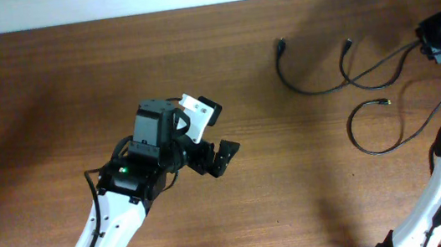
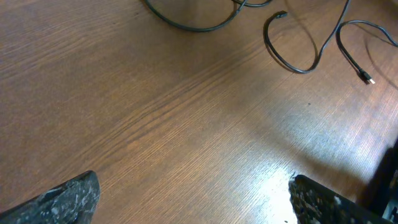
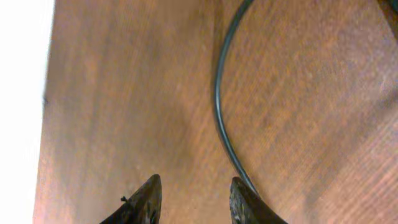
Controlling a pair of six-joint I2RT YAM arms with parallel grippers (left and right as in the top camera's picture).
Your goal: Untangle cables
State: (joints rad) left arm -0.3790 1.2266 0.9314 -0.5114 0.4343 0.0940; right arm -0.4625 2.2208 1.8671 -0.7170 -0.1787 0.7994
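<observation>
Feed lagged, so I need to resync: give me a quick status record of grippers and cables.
left gripper: open, empty, above bare table
right gripper: open, empty, one cable beside it
cables: loose on table near right arm; some cross
plug ends: four visible, all free

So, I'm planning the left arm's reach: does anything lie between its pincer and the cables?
Nothing visible does. Only bare table lies between the open left pincer and the cables.
</observation>
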